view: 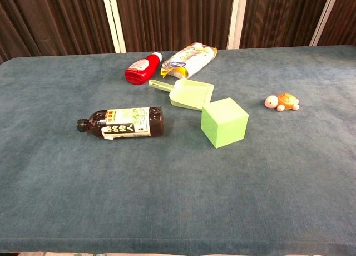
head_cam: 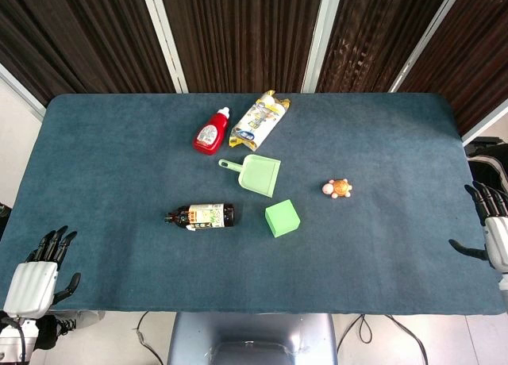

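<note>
Left hand (head_cam: 36,276) and right hand (head_cam: 494,230) empty, fingers spread, well apart from dark bottle (head_cam: 202,216)

No print can be read here. The dark bottle (view: 123,123) left of centre in the chest view wears a green-and-white label, its characters too small to make out. The red bottle (head_cam: 211,132) and snack bag (head_cam: 259,120) in the upper middle also carry illegible print.

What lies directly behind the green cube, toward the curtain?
Behind the light green plastic cube lies a pale green plastic dustpan, its near edge hidden behind the cube in the chest view; the head view shows a gap. Farther back lies a yellow-and-white snack bag.
</note>
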Robot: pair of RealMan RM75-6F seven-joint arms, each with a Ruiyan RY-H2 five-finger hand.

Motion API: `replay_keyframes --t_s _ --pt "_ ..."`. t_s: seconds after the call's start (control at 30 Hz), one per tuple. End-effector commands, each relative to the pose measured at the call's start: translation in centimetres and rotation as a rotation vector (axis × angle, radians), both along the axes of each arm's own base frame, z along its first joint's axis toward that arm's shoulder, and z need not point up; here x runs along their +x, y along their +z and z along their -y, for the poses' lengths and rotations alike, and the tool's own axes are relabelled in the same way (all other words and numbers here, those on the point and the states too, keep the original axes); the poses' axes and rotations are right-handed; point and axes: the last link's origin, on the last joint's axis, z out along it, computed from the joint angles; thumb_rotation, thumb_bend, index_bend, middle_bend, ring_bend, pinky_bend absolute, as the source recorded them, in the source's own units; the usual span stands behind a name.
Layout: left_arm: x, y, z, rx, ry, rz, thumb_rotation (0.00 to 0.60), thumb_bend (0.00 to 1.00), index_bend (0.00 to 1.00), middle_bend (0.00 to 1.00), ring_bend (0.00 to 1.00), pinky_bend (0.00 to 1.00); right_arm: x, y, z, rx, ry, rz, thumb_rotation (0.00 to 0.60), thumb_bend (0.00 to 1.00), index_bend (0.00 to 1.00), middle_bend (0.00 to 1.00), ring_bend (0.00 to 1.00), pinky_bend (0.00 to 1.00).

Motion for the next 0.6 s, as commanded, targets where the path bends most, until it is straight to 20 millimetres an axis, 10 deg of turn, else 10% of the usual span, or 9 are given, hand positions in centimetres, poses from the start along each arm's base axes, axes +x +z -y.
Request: replay_keyframes --t_s 0.03,0.3,0.47,0.6 --pt "-0.01 0.02 0.03 0.001 0.001 0.002 0.6 0.34 0.11 0.05 0.07 0.33 -0.01 -0.01 -0.04 0.003 -0.001 0.002 0.6 0.03 0.16 0.14 0.11 0.19" --pt "-0.15 -0.04 -0.01 0.002 -0.003 0.006 0.6 0.34 0.11 0.05 0.07 0.33 0.03 -0.16 0.01 0.013 0.0 -0.009 0.6 0.03 0.16 0.14 0.13 0.21" --pt "-0.31 -0.2 -0.15 -0.008 -0.007 0.02 0.6 0.34 0.11 0.05 0.07 0.33 0.09 -0.45 -0.25 0.009 0.002 -0.004 0.6 0.03 0.16 0.14 0.58 0.48" --pt "-0.45 -0.39 0.04 -0.012 -0.011 0.029 0.6 0.34 0.11 0.05 0.07 0.33 0.2 -0.9 0.08 0.001 0.016 0.007 0.6 0.03 0.23 0.16 0.73 0.61"
